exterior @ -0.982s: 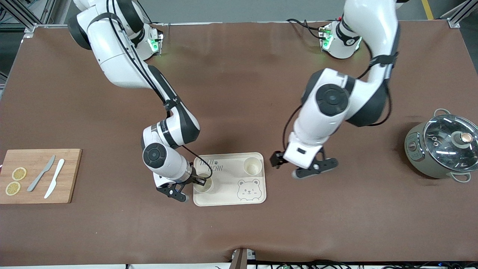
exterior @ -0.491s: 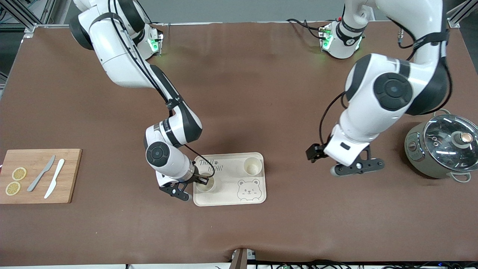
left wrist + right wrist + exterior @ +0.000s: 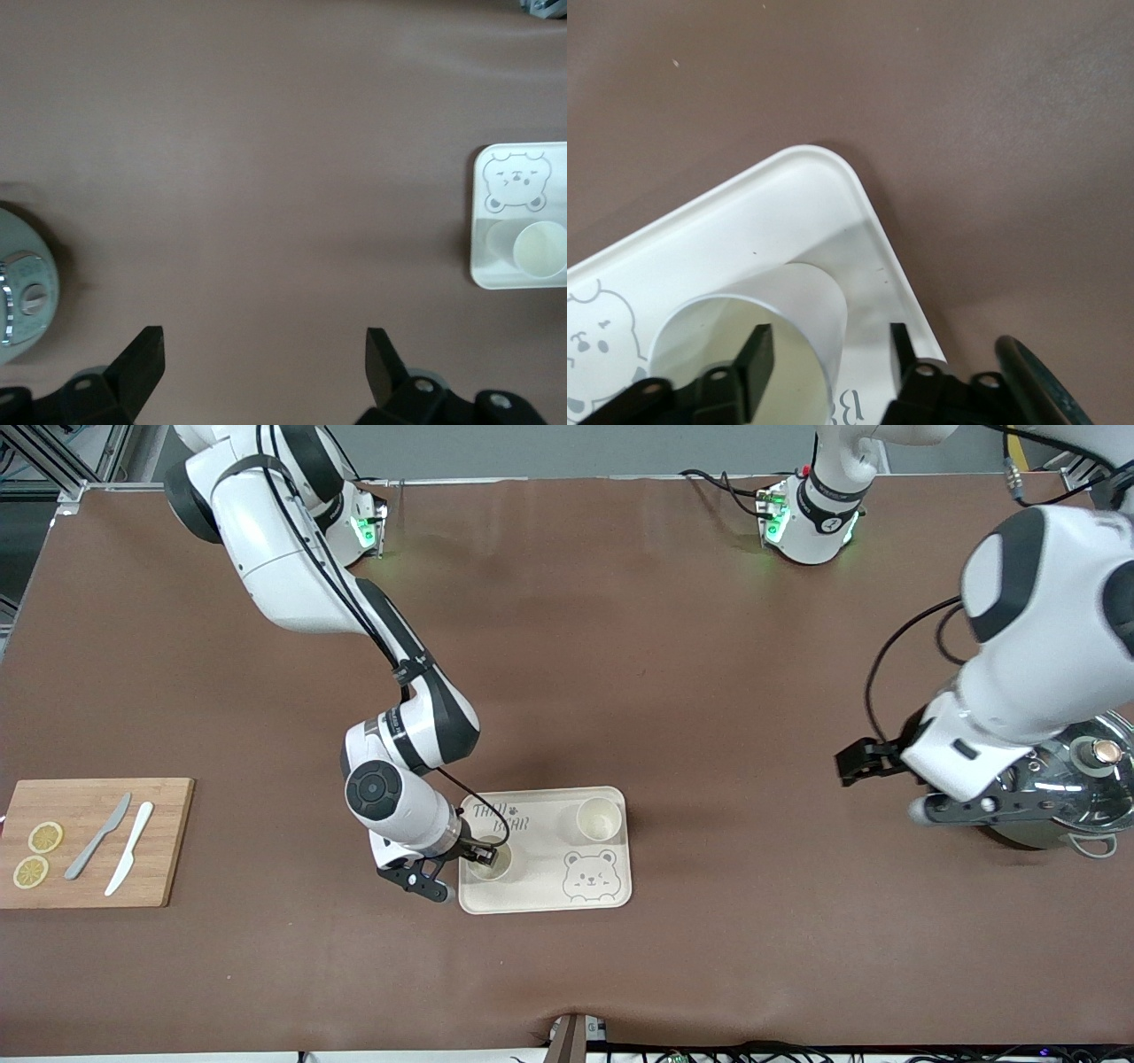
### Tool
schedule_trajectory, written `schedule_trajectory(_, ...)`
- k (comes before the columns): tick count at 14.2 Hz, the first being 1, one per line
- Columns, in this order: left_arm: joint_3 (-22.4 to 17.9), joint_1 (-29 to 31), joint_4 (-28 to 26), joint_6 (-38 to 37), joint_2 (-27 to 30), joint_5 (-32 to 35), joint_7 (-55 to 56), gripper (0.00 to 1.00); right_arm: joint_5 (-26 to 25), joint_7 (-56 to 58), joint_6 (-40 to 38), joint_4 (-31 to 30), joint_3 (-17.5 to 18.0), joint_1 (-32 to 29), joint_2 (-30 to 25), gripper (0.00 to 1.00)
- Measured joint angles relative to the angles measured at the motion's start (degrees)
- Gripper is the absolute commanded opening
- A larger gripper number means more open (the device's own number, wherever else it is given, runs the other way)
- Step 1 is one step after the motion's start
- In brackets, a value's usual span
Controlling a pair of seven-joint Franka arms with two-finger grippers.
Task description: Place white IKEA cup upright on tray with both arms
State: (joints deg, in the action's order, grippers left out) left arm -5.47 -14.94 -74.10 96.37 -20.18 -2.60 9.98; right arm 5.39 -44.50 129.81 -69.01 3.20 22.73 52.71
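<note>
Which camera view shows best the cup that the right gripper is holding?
The right wrist view: the cup shows large in it, upright on the tray, between the right gripper jaws. The front view shows it small and partly covered; the left wrist view misses it.

My right gripper (image 3: pixel 483 854) sits low near the worktop's middle, fingers spread; my left gripper (image 3: pixel 264 367) hangs open toward its end.
</note>
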Motion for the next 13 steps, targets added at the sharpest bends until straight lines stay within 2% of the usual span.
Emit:
schedule_trajectory(2,0.01,1.72,-0.37,-1.29,1.23,0.00,-2.54,1.00,0.00,0.02,-0.91,0.69,-0.28,-0.07,-0.69,1.00)
schedule_trajectory(6,0.00,5.64,-1.95,-3.29,4.15,0.01,-5.97,1.00,0.01,0.03,-11.37,1.93,-0.21,-0.13,-6.49,1.00)
schedule_trajectory(8,0.00,6.87,-2.42,-5.38,5.69,0.01,-6.06,1.00,0.04,0.03,-19.05,2.40,0.03,0.01,-12.30,1.00)
schedule_trajectory(11,0.02,8.15,-3.22,-7.02,7.74,0.01,-6.06,1.00,0.18,0.02,-29.87,1.64,0.63,0.58,-24.20,1.00)
schedule_trajectory(13,0.01,8.61,-4.11,-7.12,8.92,0.01,-6.06,1.00,0.19,0.01,-34.92,-2.31,0.74,1.18,-34.14,1.00)
